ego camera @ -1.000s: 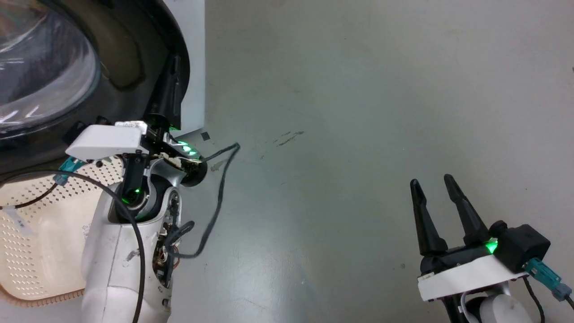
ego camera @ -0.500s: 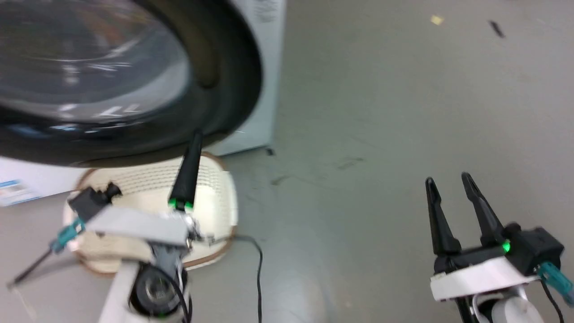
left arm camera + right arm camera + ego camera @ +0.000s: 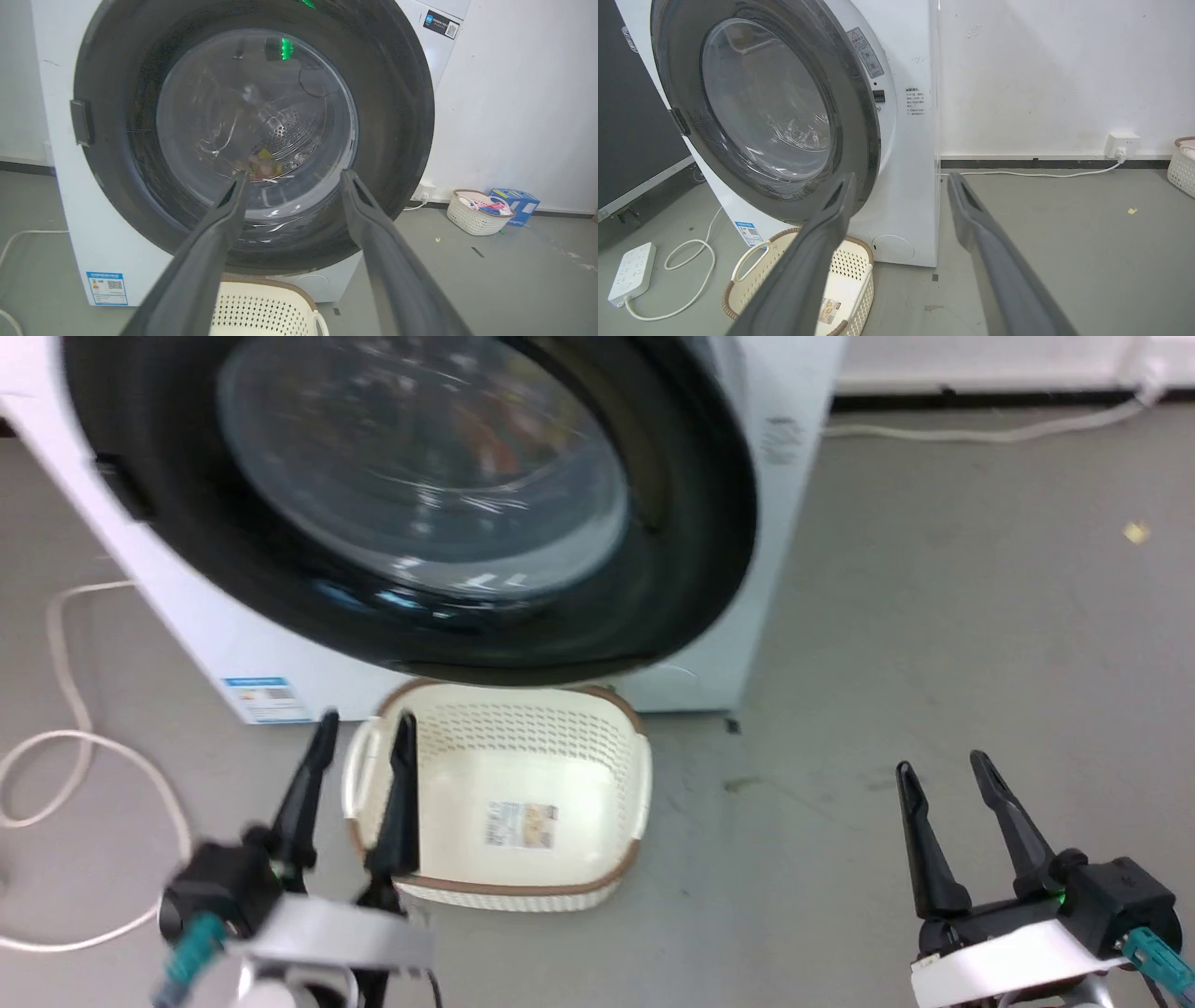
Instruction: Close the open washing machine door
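Observation:
The washing machine door (image 3: 681,523) has a wide glossy black rim and a bulging glass window (image 3: 257,126). It stands ajar, swung out from the white machine's front (image 3: 906,196); clothes show dimly through the glass. My left gripper (image 3: 362,735) hangs low at the left, open and empty, well short of the door. In the left wrist view this left gripper (image 3: 295,175) points straight at the window. My right gripper (image 3: 941,767) is open and empty over the floor at the lower right, and the right wrist view shows the right gripper (image 3: 902,177) beside the machine's right corner.
A cream laundry basket (image 3: 523,889) sits on the floor under the door. A white cable (image 3: 56,747) loops at the left, joined to a power strip (image 3: 631,270). A small basket of clothes (image 3: 476,217) and a blue box (image 3: 514,205) stand by the wall.
The head camera has swung up and left, bringing the whole door into view. My left gripper has drawn back from the door's rim and its fingers now stand apart. The right gripper has turned a little and stays open.

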Robot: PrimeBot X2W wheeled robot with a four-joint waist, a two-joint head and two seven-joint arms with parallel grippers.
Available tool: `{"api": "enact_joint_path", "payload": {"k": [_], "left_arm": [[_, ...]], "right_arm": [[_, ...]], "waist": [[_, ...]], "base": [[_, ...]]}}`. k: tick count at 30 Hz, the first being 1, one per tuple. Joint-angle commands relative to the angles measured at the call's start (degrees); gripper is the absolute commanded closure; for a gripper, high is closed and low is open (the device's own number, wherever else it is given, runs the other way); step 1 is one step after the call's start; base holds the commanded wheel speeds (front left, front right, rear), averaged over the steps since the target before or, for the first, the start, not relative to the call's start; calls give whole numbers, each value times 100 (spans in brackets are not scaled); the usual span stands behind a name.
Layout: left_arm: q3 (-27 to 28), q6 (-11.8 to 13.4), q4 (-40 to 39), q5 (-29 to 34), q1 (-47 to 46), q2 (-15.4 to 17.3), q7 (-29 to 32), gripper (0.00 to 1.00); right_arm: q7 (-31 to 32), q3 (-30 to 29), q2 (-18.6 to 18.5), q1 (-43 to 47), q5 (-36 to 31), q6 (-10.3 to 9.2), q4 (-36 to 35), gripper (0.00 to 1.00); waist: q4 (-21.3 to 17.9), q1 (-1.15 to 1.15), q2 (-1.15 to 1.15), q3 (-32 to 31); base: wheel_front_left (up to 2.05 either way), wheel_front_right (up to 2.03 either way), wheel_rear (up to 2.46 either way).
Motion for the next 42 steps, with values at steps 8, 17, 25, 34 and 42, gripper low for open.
{"api": "enact_joint_path", "payload": {"k": [8, 17, 25, 34, 42], "left_arm": [[294, 10, -212, 1313, 743, -462, -28, 0], [232, 107, 13, 1835, 925, -548, -29, 0], [236, 144, 30, 1842, 758, -644, -29, 0], [-31, 187, -24, 1797, 330, -715, -29, 0], [-396, 434, -130, 1569, 18, -731, -29, 0]], "right_arm": [[-26, 12, 9, 236, -274, 5, -62, 0], [-26, 108, 33, 272, -468, 5, 33, 0], [-26, 478, -243, 16, -250, 5, -54, 100], [203, 1249, -1649, -1362, 290, 5, -22, 100], [511, 1496, -2843, -2734, 1243, 5, 475, 100]], "waist": [[479, 1, 0, -336], [652, 1, 0, -279], [952, 1, 0, 61], [1462, 1, 0, 927], [1982, 1, 0, 1462]], "base": [[0, 0, 0], [0, 0, 0], [0, 0, 0], [0, 0, 0], [0, 0, 0]]}}
